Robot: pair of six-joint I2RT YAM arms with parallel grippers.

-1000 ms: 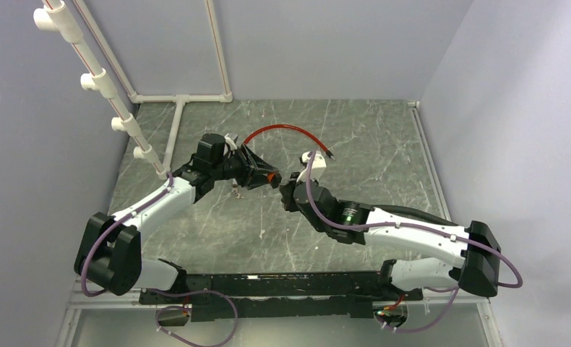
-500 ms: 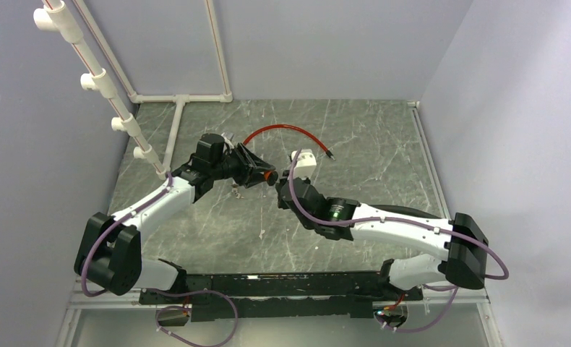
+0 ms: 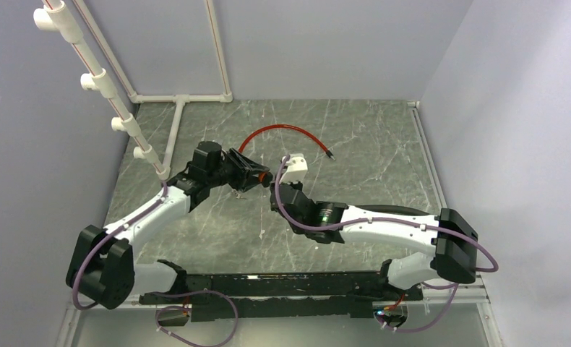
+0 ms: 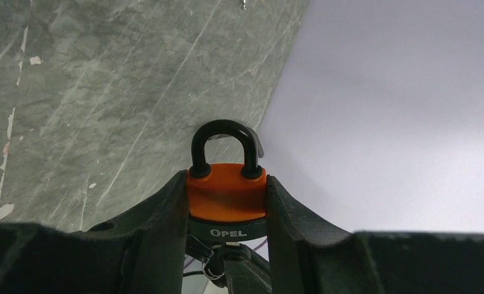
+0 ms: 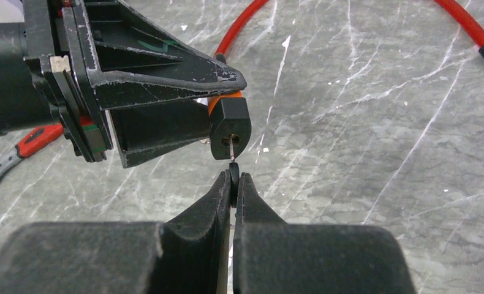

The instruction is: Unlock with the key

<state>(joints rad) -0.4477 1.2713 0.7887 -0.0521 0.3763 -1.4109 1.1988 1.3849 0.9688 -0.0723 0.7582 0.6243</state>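
Moved leftward, right gripper [image 5: 234,184] pinches key [image 5: 233,173] at padlock [image 4: 226,197] clamped in left gripper [image 4: 225,179].

Left wrist: I get the front of the padlock [image 4: 226,193]. Its body is held between the left tool [image 4: 226,184] fingers, keyhole face out of sight.

Right wrist: the key [image 5: 233,174] is mostly buried in the right tool [image 5: 233,184], and I can't tell how deep the blade sits. The cable [image 5: 238,29] runs off the top edge. A red-handled item [image 5: 37,139] is cut by the left edge and I can't identify it.

Top view: the key is too small to make out.
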